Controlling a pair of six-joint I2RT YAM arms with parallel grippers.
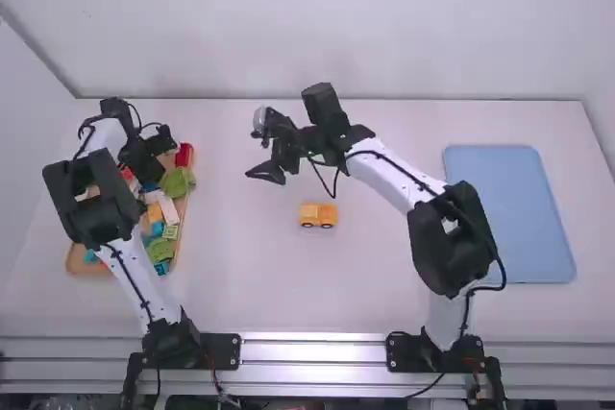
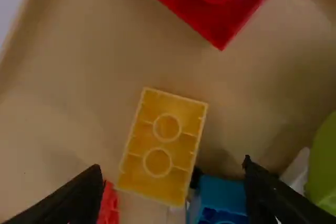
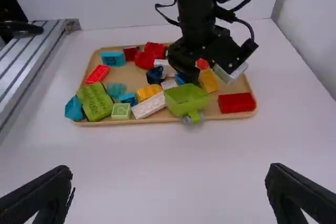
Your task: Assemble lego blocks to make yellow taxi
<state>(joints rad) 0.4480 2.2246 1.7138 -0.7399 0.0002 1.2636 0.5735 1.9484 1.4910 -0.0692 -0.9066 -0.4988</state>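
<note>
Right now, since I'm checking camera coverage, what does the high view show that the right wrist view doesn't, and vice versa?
High view: the yellow car and the blue tray.
Right wrist view: the yellow block near the red block.
Both views: the wooden tray, the red block and the open green piece.

One car (image 1: 318, 215), one tray (image 3: 157, 120), one mat (image 1: 509, 213)

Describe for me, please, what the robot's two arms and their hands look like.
The left arm and the right arm match: smooth white links, chunky black joints and black mounts at the bases. Thin black cables loop along the outside of both. The left hand and right hand are black, each with two tapering fingers.
</note>
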